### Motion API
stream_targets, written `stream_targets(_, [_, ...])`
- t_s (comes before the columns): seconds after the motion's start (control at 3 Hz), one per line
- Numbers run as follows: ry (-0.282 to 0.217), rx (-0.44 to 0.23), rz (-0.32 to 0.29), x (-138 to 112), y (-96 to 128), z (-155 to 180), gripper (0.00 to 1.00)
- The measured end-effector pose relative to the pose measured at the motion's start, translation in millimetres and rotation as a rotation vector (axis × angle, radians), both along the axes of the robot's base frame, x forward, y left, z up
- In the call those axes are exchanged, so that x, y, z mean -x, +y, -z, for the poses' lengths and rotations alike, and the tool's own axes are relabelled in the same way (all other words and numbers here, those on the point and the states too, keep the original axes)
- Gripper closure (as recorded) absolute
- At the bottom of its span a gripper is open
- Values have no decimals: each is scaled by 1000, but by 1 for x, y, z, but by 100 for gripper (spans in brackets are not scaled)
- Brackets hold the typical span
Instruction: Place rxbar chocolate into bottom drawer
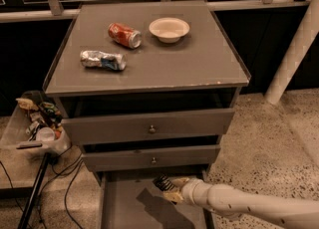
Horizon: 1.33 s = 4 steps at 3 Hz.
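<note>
a: gripper [166, 188]. where is it?
b: low at the front of the cabinet, just under the middle drawer [149, 157], hanging over the open bottom drawer [119, 213]. the pale arm [249, 205] reaches in from the lower right.
a: and its grip?
b: clenched on the rxbar chocolate [160, 181], a small dark striped bar poking out up and to the left of the pale fingers.
a: so the bar's in the drawer?
b: no, it's held above the grey floor, not lying on it. a shadow falls on the floor beneath.
a: up top?
b: a red soda can [124, 35] on its side, a crushed silver-blue can [103, 59] near it toward the front left, and a pale bowl [169, 29] to the red can's right. the top drawer [149, 126] sits slightly out.
</note>
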State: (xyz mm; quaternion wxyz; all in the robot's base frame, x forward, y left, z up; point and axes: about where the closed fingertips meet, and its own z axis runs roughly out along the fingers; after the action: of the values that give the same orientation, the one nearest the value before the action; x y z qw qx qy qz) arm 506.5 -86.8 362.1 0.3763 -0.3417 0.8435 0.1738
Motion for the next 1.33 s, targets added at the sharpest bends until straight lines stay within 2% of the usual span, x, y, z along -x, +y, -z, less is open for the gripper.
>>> stream_targets(0.33, [32, -3, 21, -13, -10, 42, 100])
stream_targets(0.67, [87, -42, 42, -47, -50, 86, 100])
stream_targets(1.0, [81, -49, 35, -47, -46, 86, 100])
stream_targets(1.33, [29, -59, -36, -53, -32, 91, 100])
